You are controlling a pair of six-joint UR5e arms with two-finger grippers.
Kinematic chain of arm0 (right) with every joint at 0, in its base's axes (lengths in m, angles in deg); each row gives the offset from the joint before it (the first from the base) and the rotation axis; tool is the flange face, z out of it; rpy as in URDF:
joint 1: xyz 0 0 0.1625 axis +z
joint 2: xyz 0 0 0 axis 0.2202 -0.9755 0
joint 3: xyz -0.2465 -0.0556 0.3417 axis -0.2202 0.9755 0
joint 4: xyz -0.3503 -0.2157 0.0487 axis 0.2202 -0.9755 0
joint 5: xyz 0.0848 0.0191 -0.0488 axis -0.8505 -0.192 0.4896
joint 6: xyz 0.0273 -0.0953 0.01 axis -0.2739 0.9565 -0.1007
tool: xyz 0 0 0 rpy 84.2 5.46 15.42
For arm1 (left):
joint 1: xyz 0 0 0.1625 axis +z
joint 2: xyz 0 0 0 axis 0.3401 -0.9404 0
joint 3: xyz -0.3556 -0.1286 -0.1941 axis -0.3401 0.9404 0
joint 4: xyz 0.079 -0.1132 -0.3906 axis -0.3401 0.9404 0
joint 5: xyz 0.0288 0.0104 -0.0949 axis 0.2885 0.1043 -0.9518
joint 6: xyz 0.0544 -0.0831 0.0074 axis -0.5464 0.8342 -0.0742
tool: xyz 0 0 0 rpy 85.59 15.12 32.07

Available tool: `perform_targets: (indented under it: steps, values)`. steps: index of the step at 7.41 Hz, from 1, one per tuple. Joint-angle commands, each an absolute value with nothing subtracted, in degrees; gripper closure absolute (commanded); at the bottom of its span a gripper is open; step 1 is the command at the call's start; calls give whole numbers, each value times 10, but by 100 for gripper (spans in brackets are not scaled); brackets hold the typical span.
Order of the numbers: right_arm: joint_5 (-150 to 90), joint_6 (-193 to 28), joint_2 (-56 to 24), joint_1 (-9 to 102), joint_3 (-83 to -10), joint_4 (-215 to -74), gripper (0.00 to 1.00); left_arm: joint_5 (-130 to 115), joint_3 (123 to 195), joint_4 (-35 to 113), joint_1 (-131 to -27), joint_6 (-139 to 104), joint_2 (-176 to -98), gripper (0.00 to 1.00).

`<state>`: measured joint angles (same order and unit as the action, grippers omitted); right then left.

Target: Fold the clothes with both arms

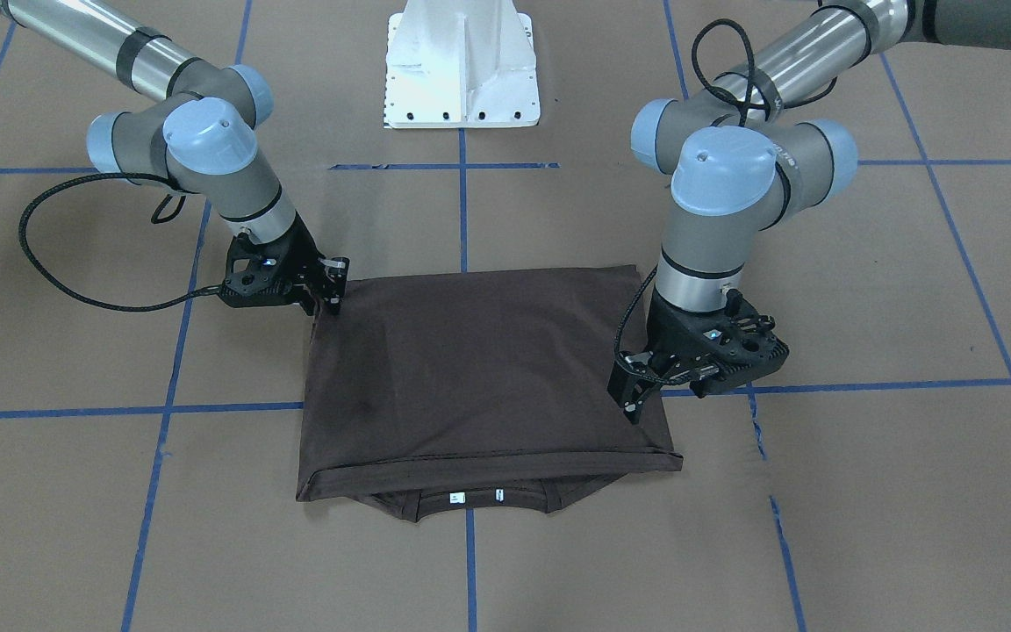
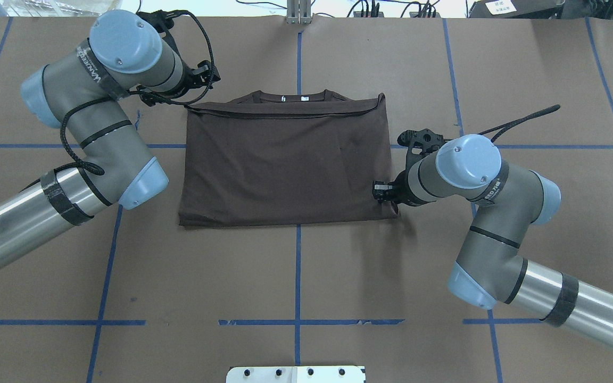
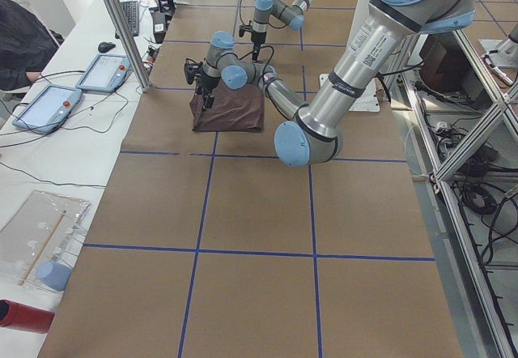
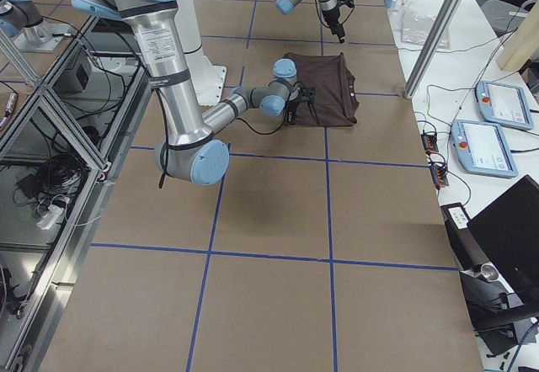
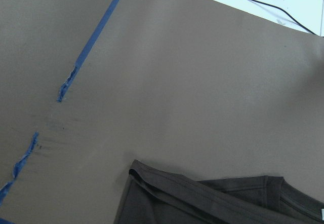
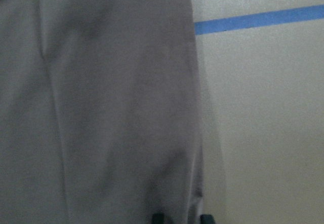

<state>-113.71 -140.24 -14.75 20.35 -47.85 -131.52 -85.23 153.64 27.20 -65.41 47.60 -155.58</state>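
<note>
The dark brown T-shirt (image 1: pixel 479 369) (image 2: pixel 285 165) lies flat, folded into a rectangle. Its collar and white neck tags (image 1: pixel 475 498) peek out at the edge far from the robot. My left gripper (image 1: pixel 635 405) hovers at the shirt's side edge near the collar-end corner. The left wrist view shows only that corner (image 5: pixel 202 203) and bare table, with no fingers and nothing held. My right gripper (image 1: pixel 327 303) (image 2: pixel 382 192) sits low at the opposite corner, nearest the robot. Its fingertips (image 6: pixel 158 218) stand apart, and the shirt's edge (image 6: pixel 101 107) lies between them.
The white pedestal base (image 1: pixel 462 66) stands behind the shirt on the robot's side. Blue tape lines (image 2: pixel 297 266) grid the brown table. A side bench holds tablets (image 3: pixel 48 103) (image 4: pixel 497 103), where a person's dark sleeve (image 3: pixel 24 42) shows.
</note>
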Motion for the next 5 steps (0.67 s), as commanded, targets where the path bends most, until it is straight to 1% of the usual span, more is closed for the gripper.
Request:
perform_targets:
  steps: [1, 2, 3, 4, 5]
  values:
    - [-1141, -1399, -151, 205, -484, -1314, 100, -852, 1537, 274, -654, 476, -1555, 0]
    - [-1140, -1400, -158, 205, -491, -1313, 100, -852, 1536, 275, -654, 476, -1555, 0]
    - [-1140, -1400, -179, 205, -517, -1313, 100, -852, 1536, 276, -654, 477, -1555, 0]
    - [-1147, -1400, -221, 199, -568, -1313, 100, -852, 1537, 276, -654, 477, -1557, 0]
    - [-1154, -1400, -276, 168, -629, -1312, 100, -852, 1540, 276, -654, 477, -1556, 0]
